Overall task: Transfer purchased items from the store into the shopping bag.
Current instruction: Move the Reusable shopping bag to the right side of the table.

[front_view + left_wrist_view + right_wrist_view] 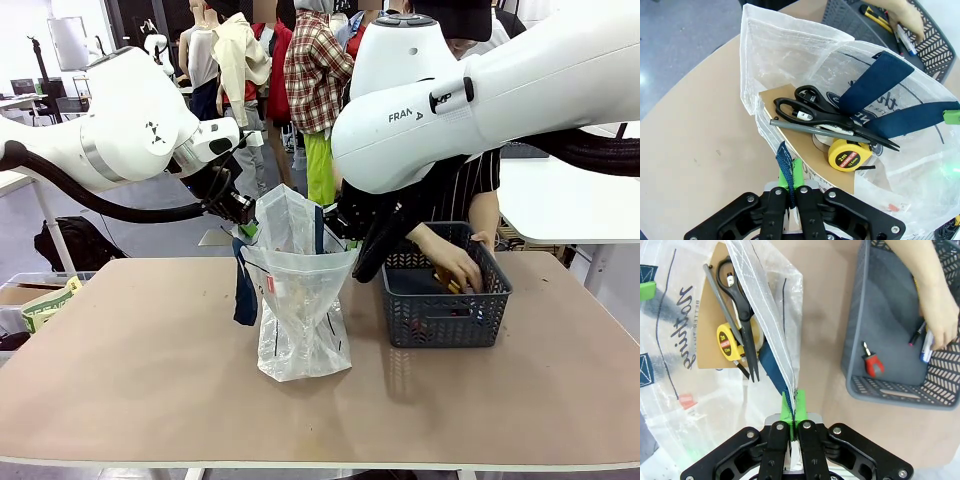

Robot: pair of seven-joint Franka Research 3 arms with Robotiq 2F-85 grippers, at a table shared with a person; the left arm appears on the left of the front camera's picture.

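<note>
shopping bag [300, 310] translucent white, crinkled, dark print, upright, mouth open.

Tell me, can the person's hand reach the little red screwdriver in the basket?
Probably yes. The hand is inside the open-topped basket, and the red screwdriver lies bare on its floor with nothing over it.

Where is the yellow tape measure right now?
In the left wrist view the tape measure sits inside the shopping bag, on a brown card, right beside the black scissors.
</note>
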